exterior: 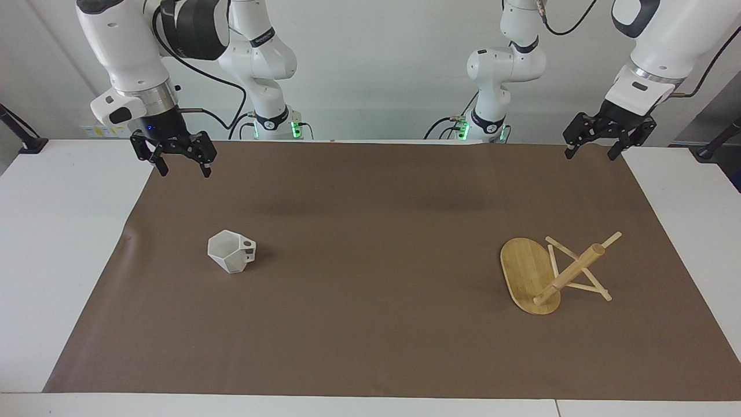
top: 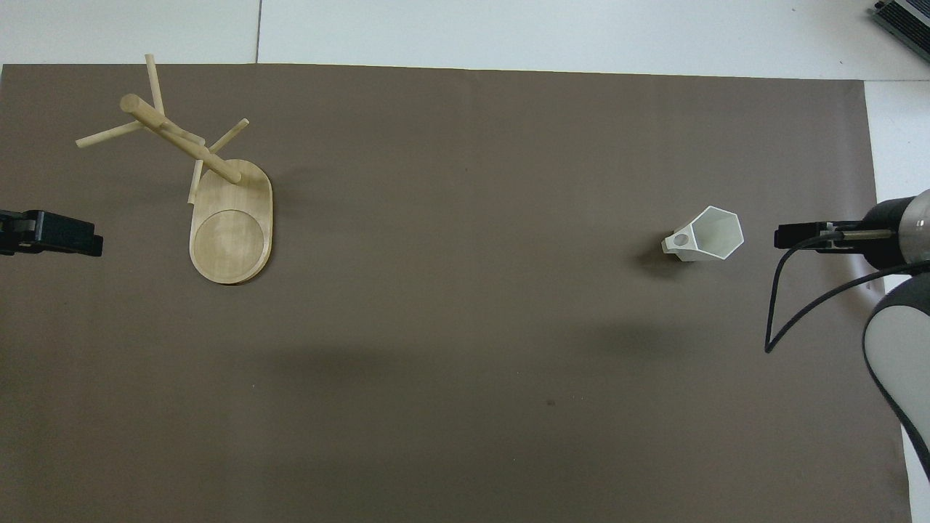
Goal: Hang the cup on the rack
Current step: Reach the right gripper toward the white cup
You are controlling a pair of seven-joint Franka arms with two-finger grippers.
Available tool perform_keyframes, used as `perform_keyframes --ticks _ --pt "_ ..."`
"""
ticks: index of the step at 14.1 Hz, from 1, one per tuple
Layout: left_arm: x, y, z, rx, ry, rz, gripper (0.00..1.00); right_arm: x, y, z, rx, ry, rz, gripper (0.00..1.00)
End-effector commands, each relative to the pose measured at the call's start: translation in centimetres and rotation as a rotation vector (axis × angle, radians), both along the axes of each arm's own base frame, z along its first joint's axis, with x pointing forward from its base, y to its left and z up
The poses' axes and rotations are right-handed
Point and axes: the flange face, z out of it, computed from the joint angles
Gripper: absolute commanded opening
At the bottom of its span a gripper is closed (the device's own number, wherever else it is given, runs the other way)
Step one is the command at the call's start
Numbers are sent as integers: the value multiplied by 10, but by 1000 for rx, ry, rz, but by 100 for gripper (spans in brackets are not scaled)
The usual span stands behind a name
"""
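The white faceted cup [exterior: 231, 251] [top: 706, 234] stands upright on the brown mat toward the right arm's end, its handle pointing to the table's middle. The bamboo rack [exterior: 550, 275] [top: 211, 189] stands on its oval base toward the left arm's end, pegs bare. My right gripper [exterior: 182, 168] [top: 788, 236] hangs open in the air over the mat's edge, apart from the cup, with nothing in it. My left gripper [exterior: 591, 154] [top: 93, 244] waits open and empty over the mat's edge at its own end.
The brown mat [exterior: 370, 324] covers most of the white table [exterior: 58, 243]. A black cable [top: 792, 305] loops down from the right arm's wrist. A grey device [top: 904, 18] lies at the table's corner farthest from the robots.
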Motion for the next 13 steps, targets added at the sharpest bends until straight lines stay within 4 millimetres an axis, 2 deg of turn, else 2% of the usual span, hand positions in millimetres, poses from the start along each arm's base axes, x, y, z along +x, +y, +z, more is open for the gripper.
perform_keyframes --ticks 1,9,13 --pt "-6 2 1 16 1 1 100 0 -3 -21 -10 -16 6 100" --pt "-6 2 1 16 0 1 100 32 -8 -98 -7 -14 48 100" --pt "-6 2 1 16 1 1 100 42 -8 -123 -12 -16 95 100"
